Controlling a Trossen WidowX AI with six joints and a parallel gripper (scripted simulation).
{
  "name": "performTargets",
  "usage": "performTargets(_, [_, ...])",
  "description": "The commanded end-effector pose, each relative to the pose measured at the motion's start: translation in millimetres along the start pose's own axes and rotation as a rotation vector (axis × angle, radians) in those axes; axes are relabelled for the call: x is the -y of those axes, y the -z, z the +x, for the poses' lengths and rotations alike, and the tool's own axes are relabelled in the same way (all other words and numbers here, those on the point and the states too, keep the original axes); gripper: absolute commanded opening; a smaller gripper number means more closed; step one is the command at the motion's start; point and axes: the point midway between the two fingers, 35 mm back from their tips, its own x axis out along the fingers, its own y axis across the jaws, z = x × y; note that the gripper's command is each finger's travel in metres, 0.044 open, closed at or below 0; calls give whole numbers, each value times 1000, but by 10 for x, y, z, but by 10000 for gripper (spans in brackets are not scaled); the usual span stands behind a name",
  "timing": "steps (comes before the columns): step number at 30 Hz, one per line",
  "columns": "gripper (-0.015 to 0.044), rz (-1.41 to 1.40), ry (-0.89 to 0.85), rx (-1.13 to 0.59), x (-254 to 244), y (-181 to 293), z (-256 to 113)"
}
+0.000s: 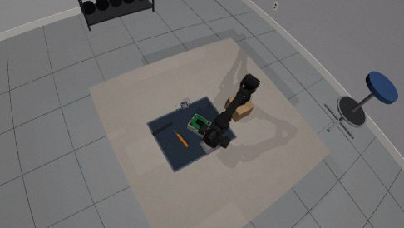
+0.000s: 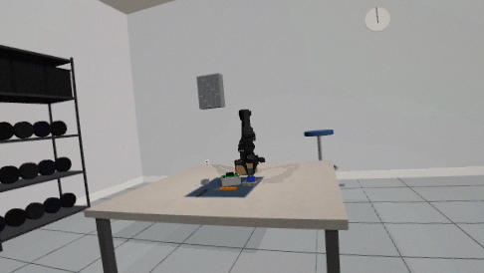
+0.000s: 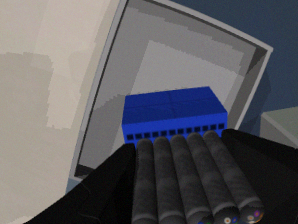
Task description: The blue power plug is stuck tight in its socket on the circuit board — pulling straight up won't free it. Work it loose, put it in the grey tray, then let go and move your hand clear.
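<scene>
Plug [image 2: 251, 178] [image 3: 174, 109], blue and blocky, sits clamped in the pincer [image 1: 219, 143] [image 2: 250, 173] [image 3: 178, 147] of the single arm, free of the circuit board [image 1: 200, 121] [image 2: 230, 175]. In the wrist view it lies straight ahead of the black fingers, its long axis running across from one to the other, and it overlaps the interior of the grey tray [image 1: 209, 146] [image 3: 96, 95]. That placement is what the coming move turns on: the plug appears to be over the tray or just within it, though its height above the bottom cannot be told. The judgement is that a little lowering, if any remains, comes before the fingers part and the arm backs away; a release too near the wall could leave the plug leaning. The plug has flat, smooth faces and a row of small square holes along its near edge. Ribbed, dark cables [image 3: 180, 175], rounded like cords, trail from that edge. The tray is shallow and straight-walled, with a thin pale rim, on a dark blue mat [image 1: 169, 151] [image 2: 219, 192] spread over the matt beige counter [image 1: 137, 166] [image 2: 199, 210].
</scene>
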Motion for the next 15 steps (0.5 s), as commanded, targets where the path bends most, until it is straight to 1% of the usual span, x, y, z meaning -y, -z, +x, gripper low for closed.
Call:
performTargets(1, [0,3,-2,-4,-6,13,66])
performTargets(8, [0,3,-2,-4,-7,23,167])
performTargets(15, [0,3,-2,-4,-7,24,169])
